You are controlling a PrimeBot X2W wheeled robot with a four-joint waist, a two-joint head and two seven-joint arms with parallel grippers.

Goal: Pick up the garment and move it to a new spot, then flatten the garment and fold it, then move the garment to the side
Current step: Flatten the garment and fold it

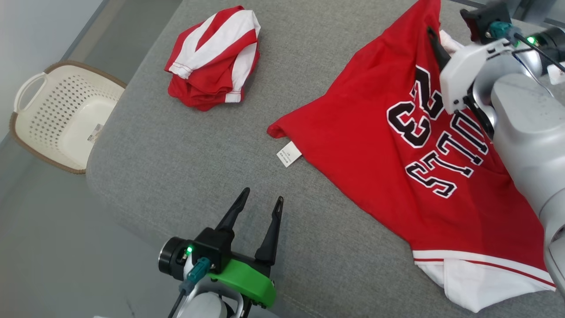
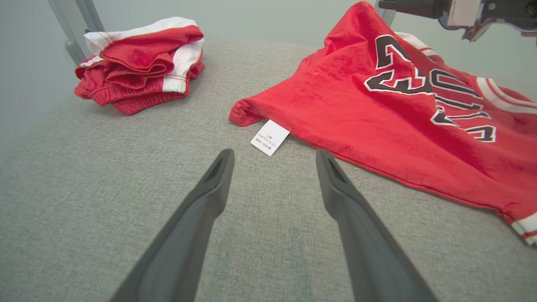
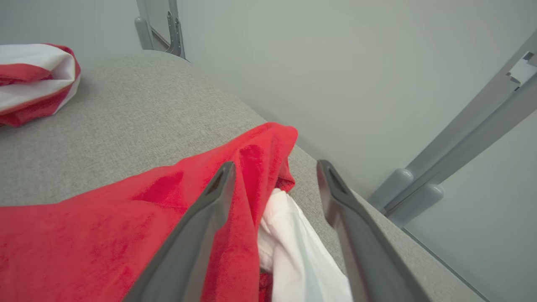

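Left claw point(image 1: 262, 195) wide open, empty, near label point(image 1: 289, 153) of red jersey point(image 1: 353, 145); right claw point(image 3: 275, 164) open astride its raised edge.

The jersey point(image 1: 353, 145) bears a black, white-edged "23" point(image 1: 415, 115) with the letters "ULLS" point(image 1: 450, 157) beside it; the word's start is hidden. A white tag point(image 2: 269, 137) just beyond the left fingers point(image 2: 214, 184) carries small print, too small to read.
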